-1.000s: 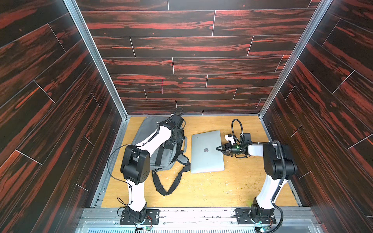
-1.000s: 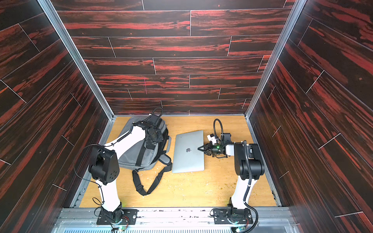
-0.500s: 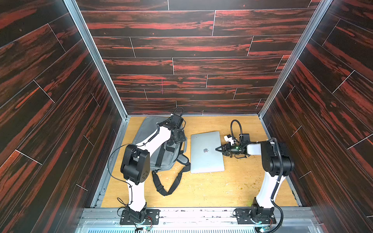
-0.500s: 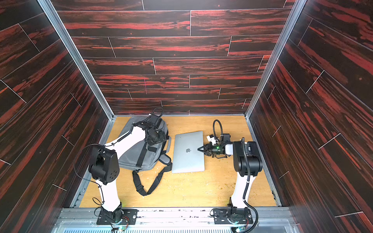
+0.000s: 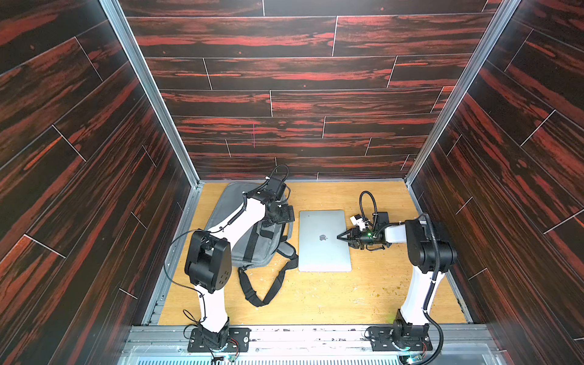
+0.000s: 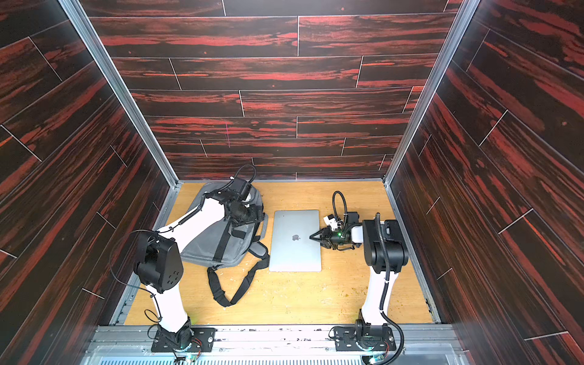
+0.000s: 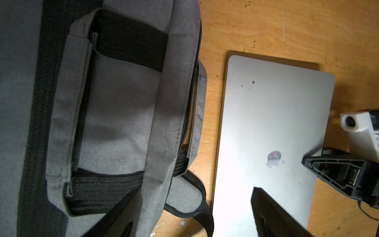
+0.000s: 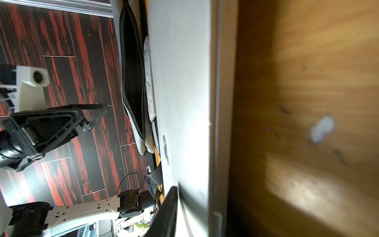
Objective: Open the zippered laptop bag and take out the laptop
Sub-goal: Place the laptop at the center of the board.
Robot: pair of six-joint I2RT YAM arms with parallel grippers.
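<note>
Silver-grey metal lies bare on the wooden tabletop (image 5: 316,300): the laptop (image 5: 322,246) sits flat, lid shut, wholly outside the bag (image 6: 202,249), just beside it at its 3 o'clock, long axis running 12 to 6. The right claw (image 5: 342,237) is the nearer of the 2, at the middle of the laptop's 3 o'clock edge and pointing toward 9. The right wrist view shows 1 finger (image 8: 167,211) over the lid and the other hidden, so whether it pinches that edge or stands parted cannot be told. The left claw (image 5: 284,218) hangs above the bag's zip side, fingers (image 7: 274,213) wide apart, holding nothing. The bag's zip mouth (image 8: 133,82) gapes toward the laptop, dark lining showing, nothing visible inside. Judged from this, the laptop is out; what remains is for the right claw to back off toward 3 o'clock.
</note>
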